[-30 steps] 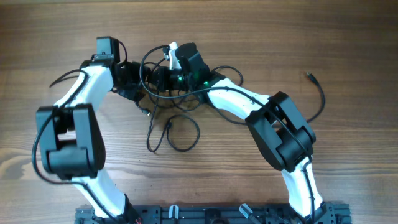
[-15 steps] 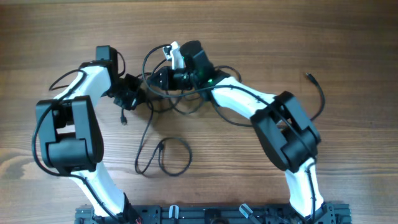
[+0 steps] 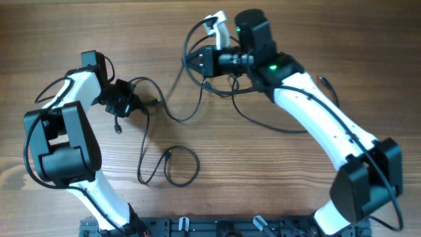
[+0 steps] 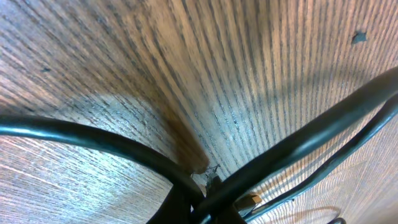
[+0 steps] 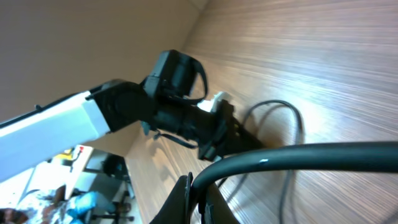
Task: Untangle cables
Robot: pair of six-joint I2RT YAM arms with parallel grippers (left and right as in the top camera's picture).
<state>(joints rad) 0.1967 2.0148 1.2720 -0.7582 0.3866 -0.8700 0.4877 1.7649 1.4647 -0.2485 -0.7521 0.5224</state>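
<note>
Thin black cables [image 3: 172, 116] lie stretched across the wood between my two grippers. My left gripper [image 3: 131, 105] is shut on a cable at the left; in the left wrist view two cords [image 4: 292, 149] cross right at the jaws [image 4: 205, 208]. A short plug end [image 3: 117, 128] hangs below it. My right gripper [image 3: 197, 62] is raised at the top centre, shut on a single cable. In the right wrist view the fingers [image 5: 198, 200] pinch a thick-looking cord [image 5: 298, 155], with the left gripper [image 5: 214, 127] beyond it. A loose loop [image 3: 181, 164] rests in the lower middle.
The plug end of the right gripper's cable lies beside the right forearm [image 3: 322, 118]. The left arm's elbow [image 3: 62, 148] stands at the left. A black rail [image 3: 217, 227] lines the table's near edge.
The left gripper has shut on a cable and drawn left. The right gripper has moved up and right with its cable, so the tangle is pulled out into a long strand.
</note>
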